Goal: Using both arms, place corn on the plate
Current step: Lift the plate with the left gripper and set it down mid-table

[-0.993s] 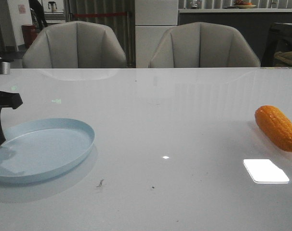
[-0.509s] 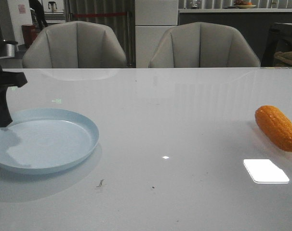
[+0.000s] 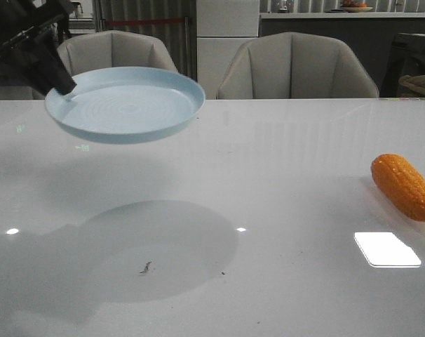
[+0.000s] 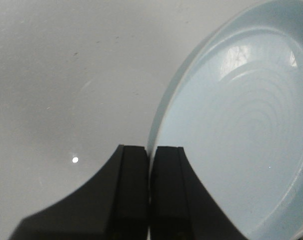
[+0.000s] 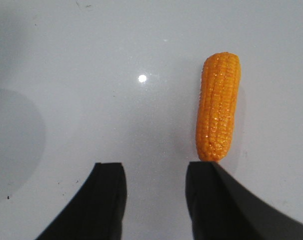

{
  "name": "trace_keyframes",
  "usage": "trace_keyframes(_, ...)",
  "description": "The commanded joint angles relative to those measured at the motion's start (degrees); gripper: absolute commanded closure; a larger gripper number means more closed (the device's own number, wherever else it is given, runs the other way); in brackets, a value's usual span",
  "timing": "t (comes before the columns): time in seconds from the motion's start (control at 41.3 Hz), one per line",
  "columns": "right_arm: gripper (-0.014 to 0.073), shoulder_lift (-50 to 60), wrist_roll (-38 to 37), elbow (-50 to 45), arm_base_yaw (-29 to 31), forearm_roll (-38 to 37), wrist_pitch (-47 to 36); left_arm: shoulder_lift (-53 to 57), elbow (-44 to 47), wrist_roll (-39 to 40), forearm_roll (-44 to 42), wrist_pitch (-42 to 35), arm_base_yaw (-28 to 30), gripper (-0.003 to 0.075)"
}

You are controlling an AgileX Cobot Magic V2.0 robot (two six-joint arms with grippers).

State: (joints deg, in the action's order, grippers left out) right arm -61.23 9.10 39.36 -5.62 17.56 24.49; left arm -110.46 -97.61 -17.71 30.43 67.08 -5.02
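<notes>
Lifted since a second ago, the one round pale blue plastic plate (image 3: 125,103) now hangs above the glossy white surface (image 3: 268,175), rim pinched in the closed left claw (image 4: 150,160). One orange bumpy toy corn (image 5: 218,114) lies just beyond the right claw (image 5: 156,172), which gapes empty. Two grey chairs (image 3: 297,67) stand behind.

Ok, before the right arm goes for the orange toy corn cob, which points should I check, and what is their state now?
1. Left gripper shut on the rim of the round pale blue plastic plate: ok.
2. Plate lifted off the glossy white table: ok.
3. Plate level: not ok, slightly tilted.
4. Right gripper open: ok.
5. Orange toy corn cob between the right fingers: not ok, it lies ahead, in line with one finger.
6. Corn lying free: ok.
</notes>
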Motion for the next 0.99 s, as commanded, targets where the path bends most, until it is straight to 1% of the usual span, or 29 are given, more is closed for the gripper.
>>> trace_keyframes(0.0, 0.0185, 0.80, 0.02, 2.07, 0.13, 0.87, -3.25, 3.04, -2.83, -0.34, 4.93, 0.52, -2.67, 0.0631)
trace_keyframes(0.097, 0.0185, 0.80, 0.02, 2.07, 0.13, 0.87, -3.25, 2.93, -2.83, -0.34, 4.93, -0.39, -6.37, 0.0631)
trace_keyframes(0.194, 0.0185, 0.80, 0.02, 2.07, 0.13, 0.87, -3.25, 2.93, -2.83, -0.34, 4.46, -3.44, -10.49, 0.0631)
trace_keyframes(0.242, 0.0185, 0.80, 0.02, 2.07, 0.13, 0.87, -3.25, 2.93, -2.83, 0.20, 3.27, -5.15, -12.18, 0.0631)
trace_keyframes(0.315, 0.0185, 0.80, 0.02, 2.07, 0.13, 0.87, -3.25, 2.81, -2.83, 3.24, 0.06, -7.50, -14.86, 0.0631)
trace_keyframes(0.412, 0.0185, 0.80, 0.02, 2.07, 0.13, 0.87, -3.25, 1.11, -2.83, 4.37, -1.83, -6.90, -17.04, 0.0631)
trace_keyframes(0.581, 0.0185, 0.80, 0.02, 2.07, 0.13, 0.87, -3.19, -3.98, -2.83, 4.60, -1.83, -4.05, -18.80, 0.0631)
trace_keyframes(0.702, 0.0185, 0.80, 0.02, 2.07, 0.13, 0.87, -2.73, -7.06, -2.83, 5.33, -2.35, -4.43, -18.78, 0.0631)
trace_keyframes(0.799, 0.0185, 0.80, 0.02, 2.07, 0.13, 0.87, -2.55, -8.89, -2.83, 6.11, -4.97, -5.13, -18.78, 0.0631)
trace_keyframes(0.969, 0.0185, 0.80, 0.02, 2.07, 0.13, 0.87, -2.55, -10.27, -2.83, 6.11, -6.71, -6.60, -18.78, 0.0631)
